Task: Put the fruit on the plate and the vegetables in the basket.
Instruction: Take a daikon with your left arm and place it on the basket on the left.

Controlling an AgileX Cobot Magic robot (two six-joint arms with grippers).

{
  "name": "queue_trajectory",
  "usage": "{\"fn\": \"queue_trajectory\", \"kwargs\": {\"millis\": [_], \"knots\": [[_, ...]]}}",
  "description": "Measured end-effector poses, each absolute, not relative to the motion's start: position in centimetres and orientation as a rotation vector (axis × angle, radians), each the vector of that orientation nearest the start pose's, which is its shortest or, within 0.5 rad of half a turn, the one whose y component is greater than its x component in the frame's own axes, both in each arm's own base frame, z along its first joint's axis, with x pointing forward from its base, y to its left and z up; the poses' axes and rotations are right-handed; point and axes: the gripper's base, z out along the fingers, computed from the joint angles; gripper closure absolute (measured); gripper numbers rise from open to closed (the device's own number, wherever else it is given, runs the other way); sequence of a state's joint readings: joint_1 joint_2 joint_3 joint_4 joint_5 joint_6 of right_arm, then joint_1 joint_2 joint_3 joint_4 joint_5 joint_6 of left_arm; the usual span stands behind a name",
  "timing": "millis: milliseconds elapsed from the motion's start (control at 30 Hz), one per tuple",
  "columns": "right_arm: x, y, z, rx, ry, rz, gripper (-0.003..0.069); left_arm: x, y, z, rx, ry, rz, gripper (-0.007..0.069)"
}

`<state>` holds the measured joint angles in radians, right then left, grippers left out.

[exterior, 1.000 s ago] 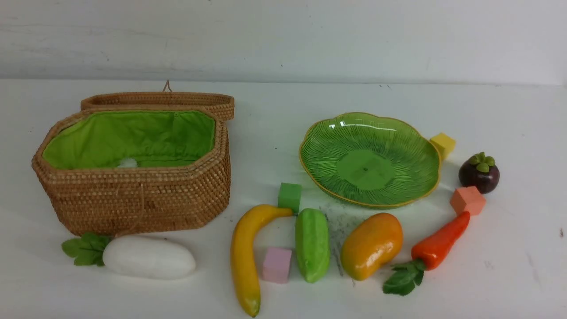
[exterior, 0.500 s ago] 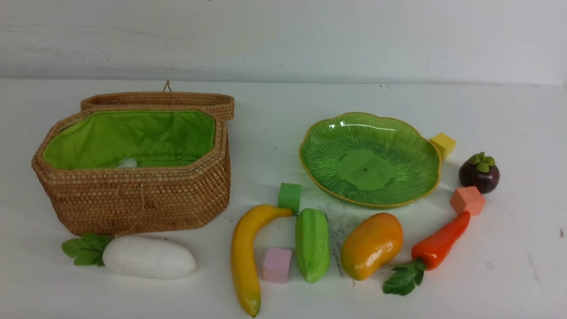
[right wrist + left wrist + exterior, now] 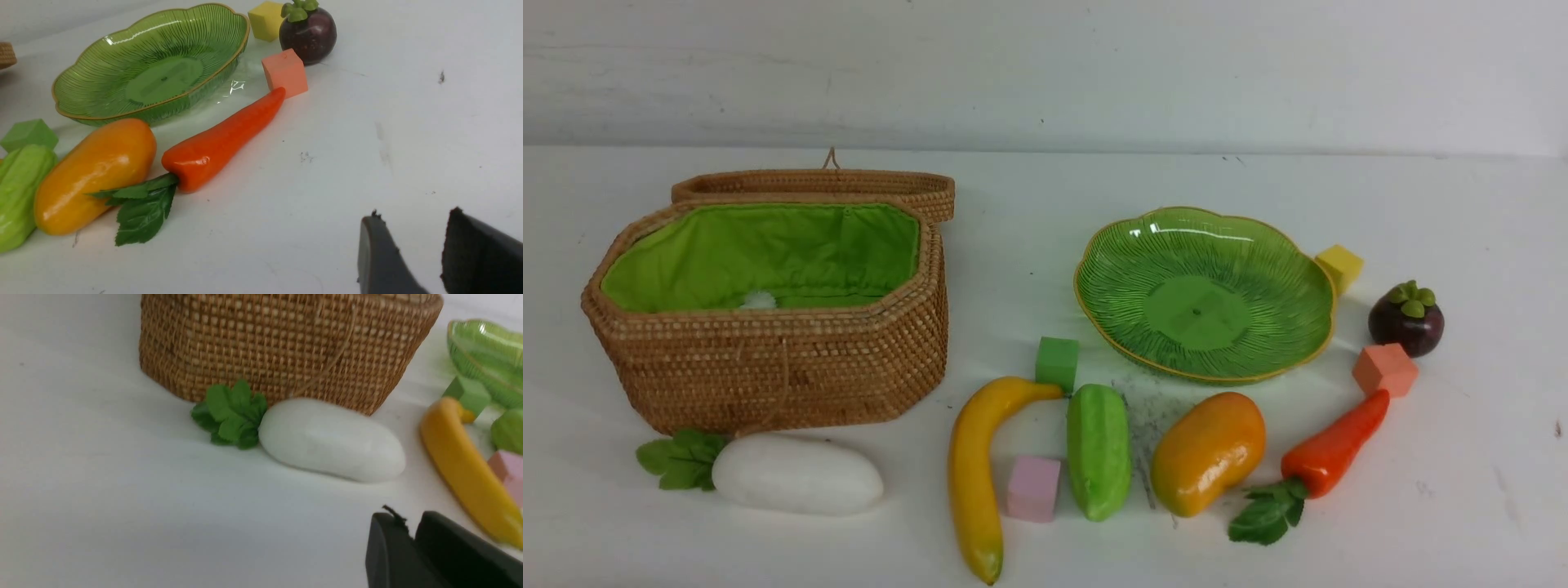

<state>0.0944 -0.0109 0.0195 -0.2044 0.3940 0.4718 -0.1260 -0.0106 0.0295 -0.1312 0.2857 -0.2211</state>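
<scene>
- The basket sits on the left of the white table. Its lid is swung back behind it and the lime-green lining is open to view.
- The radish lies on its side just in front of the basket, with its leaves against the foot of the wicker.
- The plate sits right of centre, bare, well apart from the basket.
- The banana lies in front of the gap between basket and plate, its far tip touching a green cube.
- The cucumber lies just right of the banana, and a pink cube sits between the two.
- The mango rests on the table just in front of the plate's near rim, between the cucumber and the carrot.
- The carrot lies slantwise. Its leaves are by the mango and its point touches a salmon cube.
- The mangosteen stands upright to the right of the plate, just behind the salmon cube.
- A yellow cube sits against the plate's far right rim.
- The left gripper hangs low over bare table near the radish and the banana. Its dark fingers are slightly open with a small gap between them, and they hold nothing.
- The right gripper hangs over bare table on the carrot's side, well apart from it. Its fingers stand apart, with white table showing between them and nothing in them.
</scene>
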Motion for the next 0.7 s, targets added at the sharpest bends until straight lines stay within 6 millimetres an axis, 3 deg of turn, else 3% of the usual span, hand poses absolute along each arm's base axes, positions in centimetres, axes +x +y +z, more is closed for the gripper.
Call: {"fn": "queue_trajectory", "kwargs": {"millis": [300,433,533,633,700], "knots": [[5.2,-0.2,17.3,0.230,1.868,0.186,0.0418,5.6,-0.6,20.6,-0.594,1.420,-0.822,0.0522],[5.2,-0.2,17.3,0.230,1.868,0.186,0.0418,5.6,-0.4,20.9,-0.722,1.339,-0.943,0.0522],[5.2,-0.2,17.3,0.230,1.868,0.186,0.0418,5.4,-0.7,21.8,-0.679,1.373,-0.946,0.0553],[5.2,-0.2,17.3,0.230,1.868,0.186,0.0418,4.5,-1.3,24.7,-0.492,1.449,-0.865,0.0638],[5.2,-0.2,17.3,0.230,1.868,0.186,0.0418,3.8,-1.7,26.8,-0.378,1.498,-0.814,0.0638]]}}
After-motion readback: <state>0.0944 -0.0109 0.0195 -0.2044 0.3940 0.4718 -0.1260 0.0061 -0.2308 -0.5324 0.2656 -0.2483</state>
